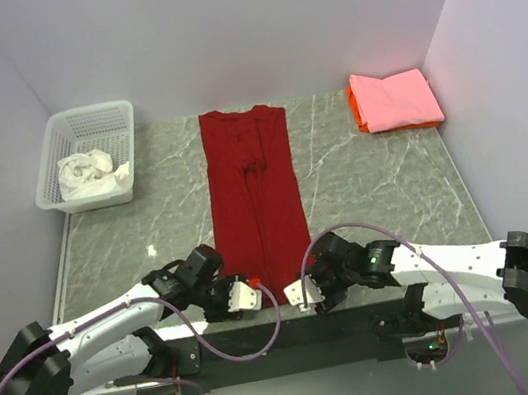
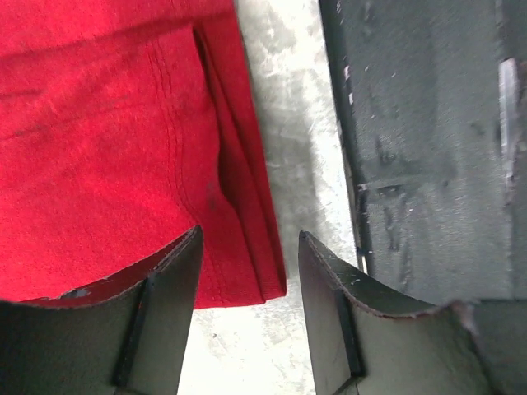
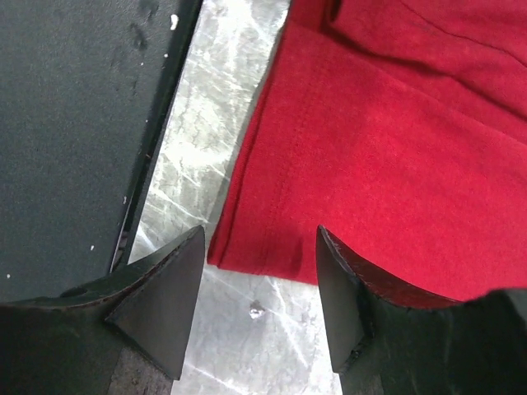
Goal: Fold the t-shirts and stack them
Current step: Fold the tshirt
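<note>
A deep red t-shirt (image 1: 253, 189) lies flat as a long narrow strip down the middle of the table, sleeves folded in. My left gripper (image 1: 256, 295) is open at its near left corner; in the left wrist view (image 2: 249, 243) the red hem corner (image 2: 247, 280) lies between the fingers. My right gripper (image 1: 307, 295) is open at the near right corner, shown in the right wrist view (image 3: 259, 239) with the red corner (image 3: 247, 247) between the fingers. A folded pink t-shirt (image 1: 395, 99) lies on an orange one (image 1: 359, 117) at the far right. A white t-shirt (image 1: 91, 174) lies crumpled in the basket.
A white lattice basket (image 1: 89, 123) stands at the far left. The black base plate (image 1: 287, 334) of the arms runs along the near edge, right beside both grippers. White walls close in the grey marble table (image 1: 364, 191) on three sides.
</note>
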